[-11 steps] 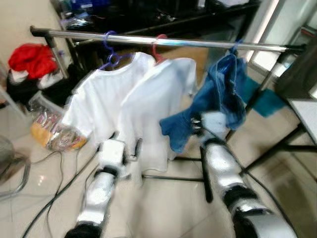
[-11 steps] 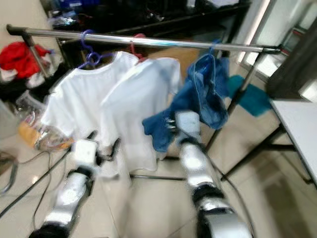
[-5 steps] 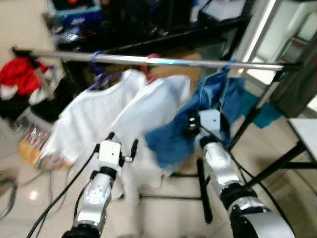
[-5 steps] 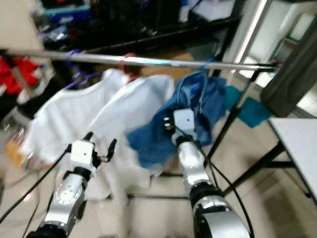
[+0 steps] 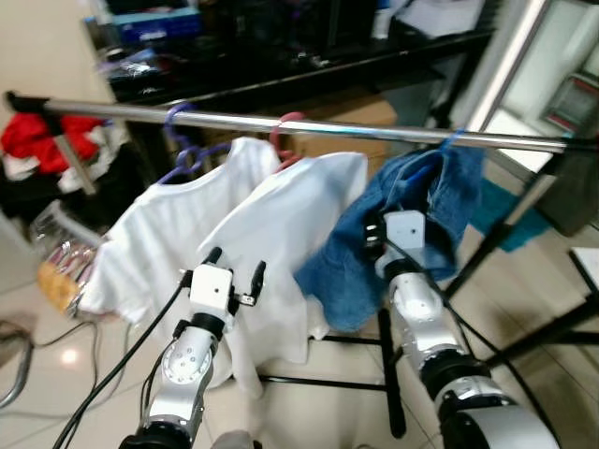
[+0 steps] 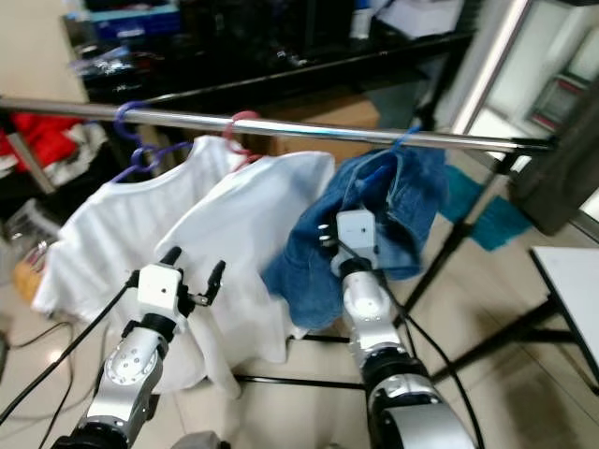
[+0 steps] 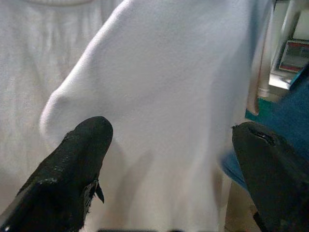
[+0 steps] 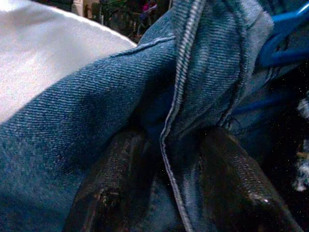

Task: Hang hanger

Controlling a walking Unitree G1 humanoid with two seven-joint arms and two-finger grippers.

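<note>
Since a second ago our right arm has moved at about the same height. Our left hand (image 5: 233, 269) hovers spread and empty before the white shirts (image 5: 281, 234). Our right hand (image 8: 166, 183) pinches the denim garment (image 5: 412, 224), steadying it while its blue hanger (image 8: 282, 41) hooks the rail.

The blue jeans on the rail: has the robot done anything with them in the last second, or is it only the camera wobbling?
The robot has shifted them a little. The right gripper stays clamped on a fold of the blue jeans, whose blue hanger remains hooked over the rail. The left gripper has come up slightly, open, facing the nearer white T-shirt. Both white T-shirts still hang where they were.
</note>
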